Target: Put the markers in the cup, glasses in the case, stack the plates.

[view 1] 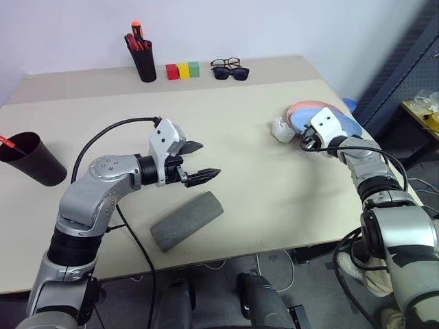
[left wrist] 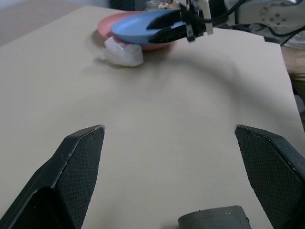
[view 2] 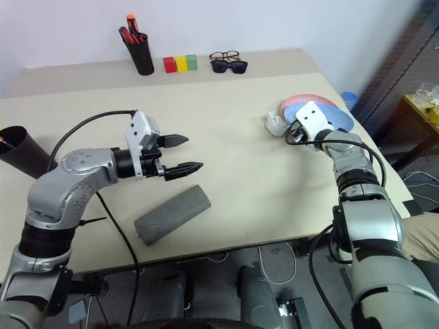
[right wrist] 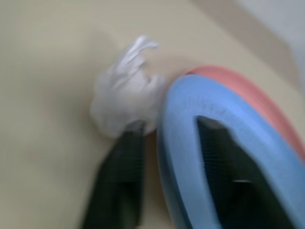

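The right claw (right wrist: pixel 167 176) reached out low over the tabletop (view 1: pixel 260 137), one finger inside the blue plate's (right wrist: pixel 219 119) rim and one outside, straddling it with a gap. Blue lay on the pink plate (right wrist: pixel 257 95): two plates. The left claw (view 1: pixel 195 161) hovered spread above the one case (view 1: pixel 186 221)

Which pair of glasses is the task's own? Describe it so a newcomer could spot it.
Look along the table's far edge, right of the coloured blocks. Two pairs lie there touching: the glasses are the rear pair, thin-framed with clear lenses, unlike the thick, dark-lensed sunglasses in front.
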Controlling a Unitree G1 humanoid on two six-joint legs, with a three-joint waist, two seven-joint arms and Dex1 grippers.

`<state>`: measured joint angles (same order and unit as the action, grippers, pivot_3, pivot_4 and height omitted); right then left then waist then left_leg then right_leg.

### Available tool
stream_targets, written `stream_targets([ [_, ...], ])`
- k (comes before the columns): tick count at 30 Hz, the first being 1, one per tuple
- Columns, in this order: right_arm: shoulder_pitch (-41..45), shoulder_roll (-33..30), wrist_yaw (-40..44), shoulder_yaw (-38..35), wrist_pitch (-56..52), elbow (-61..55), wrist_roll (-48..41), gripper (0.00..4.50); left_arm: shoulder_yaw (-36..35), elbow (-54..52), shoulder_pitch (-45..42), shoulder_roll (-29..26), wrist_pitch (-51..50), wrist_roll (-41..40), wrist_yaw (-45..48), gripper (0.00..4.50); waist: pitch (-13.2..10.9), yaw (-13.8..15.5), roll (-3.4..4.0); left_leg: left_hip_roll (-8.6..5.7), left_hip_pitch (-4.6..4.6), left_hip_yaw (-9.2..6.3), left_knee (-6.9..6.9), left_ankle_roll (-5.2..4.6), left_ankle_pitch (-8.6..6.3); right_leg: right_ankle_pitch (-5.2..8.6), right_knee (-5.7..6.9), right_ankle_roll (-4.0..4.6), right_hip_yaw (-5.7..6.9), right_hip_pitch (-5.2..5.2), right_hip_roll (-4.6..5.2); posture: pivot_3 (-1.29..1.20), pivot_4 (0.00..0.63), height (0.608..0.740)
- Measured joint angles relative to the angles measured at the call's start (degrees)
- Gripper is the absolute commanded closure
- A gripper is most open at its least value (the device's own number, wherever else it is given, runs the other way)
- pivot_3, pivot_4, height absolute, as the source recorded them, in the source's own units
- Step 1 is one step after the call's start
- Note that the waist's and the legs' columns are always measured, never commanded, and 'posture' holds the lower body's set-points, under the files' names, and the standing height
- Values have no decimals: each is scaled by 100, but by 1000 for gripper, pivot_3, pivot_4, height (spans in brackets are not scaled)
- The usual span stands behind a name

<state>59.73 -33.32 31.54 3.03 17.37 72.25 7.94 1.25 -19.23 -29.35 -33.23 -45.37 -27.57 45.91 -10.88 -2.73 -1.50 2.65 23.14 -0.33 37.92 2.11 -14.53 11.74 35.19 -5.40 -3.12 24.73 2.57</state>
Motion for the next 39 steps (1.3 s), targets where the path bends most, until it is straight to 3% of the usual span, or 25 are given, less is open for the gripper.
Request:
stream_targets([
  [5, 31, 142, -51, -145, 253, -2, -91, 1536, -1, -1, 59, -49, -32, -45, -38, 0, 0, -3, 0, 0, 0, 0, 0, 0, 0, 0, 0, -1, 0, 0, 0, 0, 150, 740],
  [13, -24, 558, 585, -347, 222, -55, -426, 1536, -108, 8, 413, -229, 97, -50, -37, 0, -1, -67, 2, 1, -1, -1, -1, 0, 0, -1, 2, -2, 0, -1, 0, 0, 150, 740],
  [30, -22, 1195, -623, -366, -380, 445, -292, 1536, -677, -654, 784, -396, -196, -351, -602, 0, -3, -125, 5, 1, -2, -1, -4, 0, 0, -1, 3, -2, 0, 0, 0, 0, 150, 740],
  [33, -22, 1190, -820, -461, -544, 459, -296, 2325, -729, -697, 835, -404, -271, -428, -696, 0, -3, -127, 5, 1, -2, -1, -4, 0, 0, -1, 3, -2, 0, 0, 0, 0, 150, 740],
  [37, -22, 1157, -1050, -634, -720, 487, -309, 4472, -733, -700, 837, -404, -292, -467, -796, 0, -3, -131, 5, 1, -3, -2, -4, 0, 0, -1, 3, -2, 0, 0, 0, 0, 150, 740],
  [39, -23, 1140, -1101, -672, -747, 502, -303, 4472, -733, -703, 836, -404, -292, -490, -842, 0, -3, -131, 5, 0, -3, -2, -4, 0, 0, -1, 3, -2, 0, 0, 0, 0, 150, 740],
])
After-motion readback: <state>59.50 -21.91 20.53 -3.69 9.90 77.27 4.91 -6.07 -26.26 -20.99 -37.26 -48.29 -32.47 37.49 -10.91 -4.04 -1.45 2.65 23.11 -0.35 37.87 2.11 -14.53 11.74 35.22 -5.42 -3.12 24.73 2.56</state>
